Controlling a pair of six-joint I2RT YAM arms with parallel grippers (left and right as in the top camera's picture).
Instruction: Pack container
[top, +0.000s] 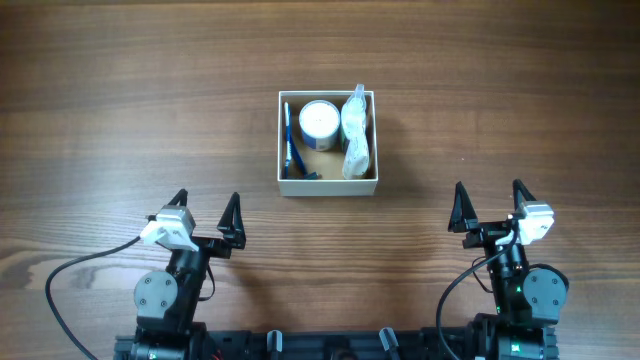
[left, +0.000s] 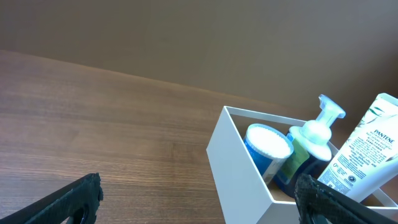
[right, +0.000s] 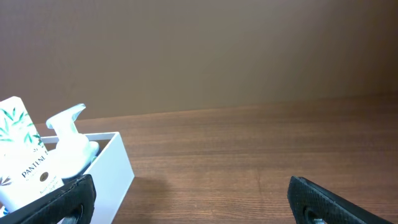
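The container (top: 327, 184) is a square white-walled box with a tan inside, at the table's middle. It holds a round white-lidded jar (top: 319, 121), a white Pantene tube (top: 355, 130) and a blue pump bottle (top: 290, 140). The left wrist view shows the container (left: 239, 168) at the right with the jar (left: 268, 142), pump bottle (left: 316, 134) and tube (left: 367, 152). The right wrist view shows the container (right: 112, 171) at the left. My left gripper (top: 205, 212) and right gripper (top: 490, 203) are open and empty near the front edge, well short of the container.
Bare wooden table (top: 120, 110) surrounds the container on all sides. A plain brown wall (right: 217, 50) stands beyond the table's far edge. Black cables run from both arm bases at the front.
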